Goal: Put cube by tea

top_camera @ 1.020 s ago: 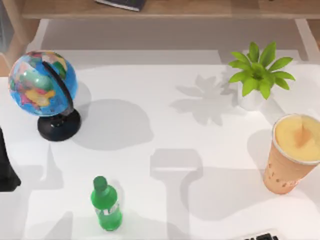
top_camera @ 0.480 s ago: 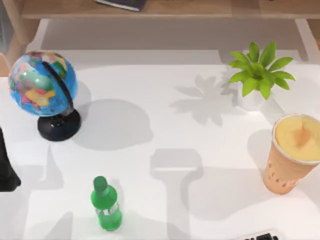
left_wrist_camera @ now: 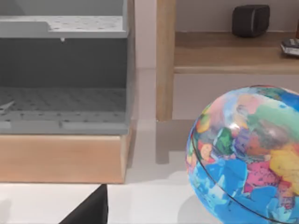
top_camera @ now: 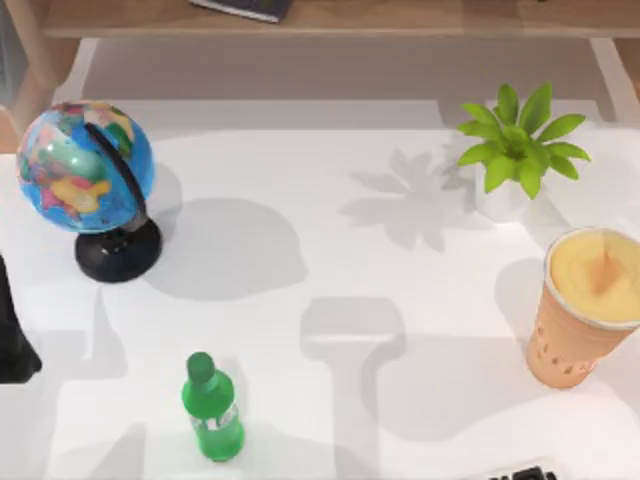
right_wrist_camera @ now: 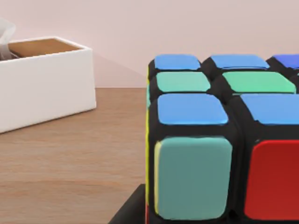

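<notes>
While it cannot be told whether the right hand is open or gripping, the cube (right_wrist_camera: 219, 140) sits close before its wrist camera. The cube looks stiff, light and slick-faced, so two opposite flat faces, taken squarely, would likely hold best. The tea (top_camera: 590, 305) stands at the right edge of the surface (top_camera: 300, 180). The left arm (top_camera: 12, 345) is parked at the left edge.

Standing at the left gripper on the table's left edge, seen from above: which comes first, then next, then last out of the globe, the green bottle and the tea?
From the left gripper, in the top view:
1. The globe, nearest, at the back left.
2. The green bottle, farther, at the front, left of the middle.
3. The tea, farthest, at the table's right edge.
</notes>
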`<move>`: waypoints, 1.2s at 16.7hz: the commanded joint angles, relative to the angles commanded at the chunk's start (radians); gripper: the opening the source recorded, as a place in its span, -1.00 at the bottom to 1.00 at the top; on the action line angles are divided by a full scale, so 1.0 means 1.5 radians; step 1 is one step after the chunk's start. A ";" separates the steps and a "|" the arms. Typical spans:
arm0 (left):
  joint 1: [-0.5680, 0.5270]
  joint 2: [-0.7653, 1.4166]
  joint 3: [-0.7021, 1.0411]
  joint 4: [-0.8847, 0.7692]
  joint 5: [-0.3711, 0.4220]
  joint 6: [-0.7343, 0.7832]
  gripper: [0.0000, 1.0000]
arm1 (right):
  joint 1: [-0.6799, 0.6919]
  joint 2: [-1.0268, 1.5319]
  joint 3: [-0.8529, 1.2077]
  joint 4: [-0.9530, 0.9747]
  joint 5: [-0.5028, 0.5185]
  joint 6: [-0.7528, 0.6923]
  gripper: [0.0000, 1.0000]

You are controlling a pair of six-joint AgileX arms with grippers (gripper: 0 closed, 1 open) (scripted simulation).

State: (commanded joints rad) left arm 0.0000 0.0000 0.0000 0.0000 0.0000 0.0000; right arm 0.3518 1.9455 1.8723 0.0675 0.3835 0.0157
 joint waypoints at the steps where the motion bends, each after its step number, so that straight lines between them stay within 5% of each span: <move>1: 0.000 0.000 0.000 0.000 0.000 0.000 1.00 | 0.000 0.000 0.000 0.000 0.000 0.000 -1.00; 15: 0.000 0.000 0.000 0.000 0.000 0.000 1.00 | 0.003 -0.006 0.038 -0.036 -0.002 0.011 -1.00; 20: 0.000 0.000 0.000 0.000 0.000 0.000 1.00 | 0.044 -0.094 0.060 -0.170 -0.025 0.152 -1.00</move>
State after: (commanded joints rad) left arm 0.0000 0.0000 0.0000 0.0000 0.0000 0.0000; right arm 0.4184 1.8040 1.9628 -0.1881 0.3467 0.2436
